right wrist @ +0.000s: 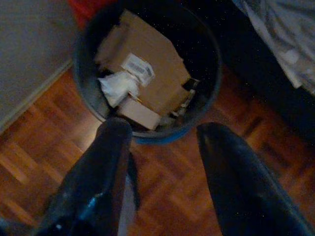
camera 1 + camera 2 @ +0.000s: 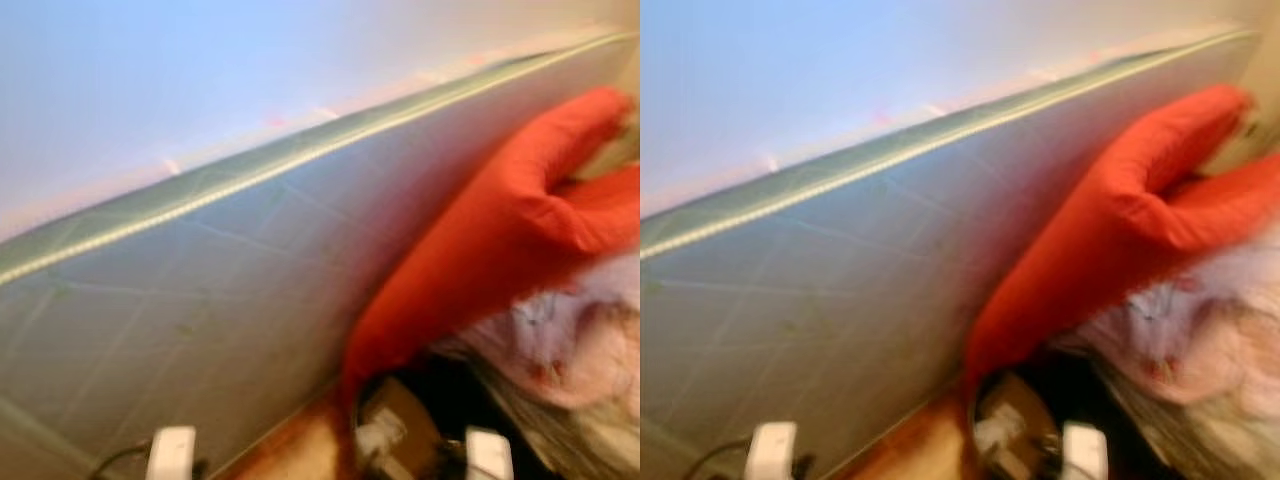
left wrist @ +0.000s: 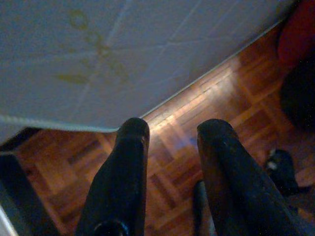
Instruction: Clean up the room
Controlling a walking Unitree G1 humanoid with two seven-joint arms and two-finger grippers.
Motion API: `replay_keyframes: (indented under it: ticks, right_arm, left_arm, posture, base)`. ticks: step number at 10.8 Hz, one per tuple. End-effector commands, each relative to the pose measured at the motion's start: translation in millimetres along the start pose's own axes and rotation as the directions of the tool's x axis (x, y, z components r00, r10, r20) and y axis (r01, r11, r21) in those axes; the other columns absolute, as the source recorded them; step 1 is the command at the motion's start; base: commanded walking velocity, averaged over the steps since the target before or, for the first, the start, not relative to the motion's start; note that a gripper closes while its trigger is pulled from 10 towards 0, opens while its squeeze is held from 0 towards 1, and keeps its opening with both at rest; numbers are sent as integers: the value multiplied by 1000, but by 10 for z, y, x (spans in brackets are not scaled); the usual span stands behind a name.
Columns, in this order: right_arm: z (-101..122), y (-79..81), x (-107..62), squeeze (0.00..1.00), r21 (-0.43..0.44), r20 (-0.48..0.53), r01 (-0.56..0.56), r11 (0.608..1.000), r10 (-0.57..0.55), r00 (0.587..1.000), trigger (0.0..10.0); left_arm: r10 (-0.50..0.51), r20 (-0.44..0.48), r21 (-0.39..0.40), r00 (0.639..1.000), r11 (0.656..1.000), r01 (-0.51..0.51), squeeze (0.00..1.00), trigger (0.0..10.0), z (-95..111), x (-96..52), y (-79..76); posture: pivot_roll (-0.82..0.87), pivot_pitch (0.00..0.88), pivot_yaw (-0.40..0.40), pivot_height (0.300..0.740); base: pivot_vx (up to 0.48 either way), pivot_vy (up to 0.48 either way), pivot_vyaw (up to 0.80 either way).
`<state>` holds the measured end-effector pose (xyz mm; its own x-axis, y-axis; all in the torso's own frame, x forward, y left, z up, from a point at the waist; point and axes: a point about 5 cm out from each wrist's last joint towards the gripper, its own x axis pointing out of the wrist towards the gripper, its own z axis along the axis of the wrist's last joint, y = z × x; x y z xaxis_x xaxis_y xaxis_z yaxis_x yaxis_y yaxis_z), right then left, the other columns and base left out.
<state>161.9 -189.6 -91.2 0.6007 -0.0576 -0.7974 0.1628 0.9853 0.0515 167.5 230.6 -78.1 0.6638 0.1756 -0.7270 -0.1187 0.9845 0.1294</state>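
Note:
A dark round waste bin (image 1: 152, 136) stands on the parquet floor, holding a flat cardboard piece (image 1: 147, 64) with a label and crumpled white paper (image 1: 118, 86). My right gripper (image 1: 166, 130) hangs just above the bin's near rim, open with nothing between its fingers. My left gripper (image 3: 174, 129) is open and empty too, over bare parquet (image 3: 197, 113) by the lower edge of a grey-green quilted mattress (image 2: 200, 300). That mattress leans on its side against the wall. A red cushion (image 2: 500, 230) rests against it above the bin (image 2: 400, 420). The eye views are blurred.
Crumpled pinkish-white bedding (image 2: 570, 340) lies at the right, on a dark bed edge (image 1: 256, 83) beside the bin. A small dark object (image 3: 280, 164) lies on the floor near the left gripper. A dark frame (image 3: 19, 191) stands under the mattress's end.

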Motion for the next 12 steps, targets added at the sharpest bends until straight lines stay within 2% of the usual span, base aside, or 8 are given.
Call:
replay_keyframes:
  ticks: [1, 5, 7, 9, 12]
  right_arm:
    - [-25, -83, -15, 0, -2, -9, 22, 1000, -22, 1000, 10000]
    - [-50, -90, -22, 0, -19, -19, 15, 1000, -15, 1000, 10000]
    - [-66, -93, -26, 0, -32, -25, 6, 999, -7, 1000, 10000]
    - [-50, -78, -20, 0, -91, -32, -17, 996, 14, 999, 10000]
    - [18, -68, -1, 0, -85, -17, -12, 996, 10, 1000, 10000]
  left_arm:
    - [-18, 19, -3, 1000, 1000, 18, 0, 10000, 81, 29, -62]
    - [-25, 15, -4, 1000, 1000, 25, 0, 10000, 56, 21, -83]
    - [-17, 12, -28, 1000, 999, 17, 0, 10000, 36, 14, -63]
    - [-11, 6, -27, 1000, 1000, 11, 0, 10000, 32, 15, -58]
    - [-10, -3, -13, 1000, 1000, 10, 0, 10000, 22, 15, -77]
  posture:
    - [170, 8, -8, 740]
    - [165, 0, -13, 740]
    - [173, 0, -23, 740]
    - [187, 0, -45, 740]
    - [183, 0, -45, 740]
  base:
    - [0, 0, -788]
    - [0, 0, -788]
    - [0, 0, -775]
    - [0, 0, 0]
    - [0, -92, 0]
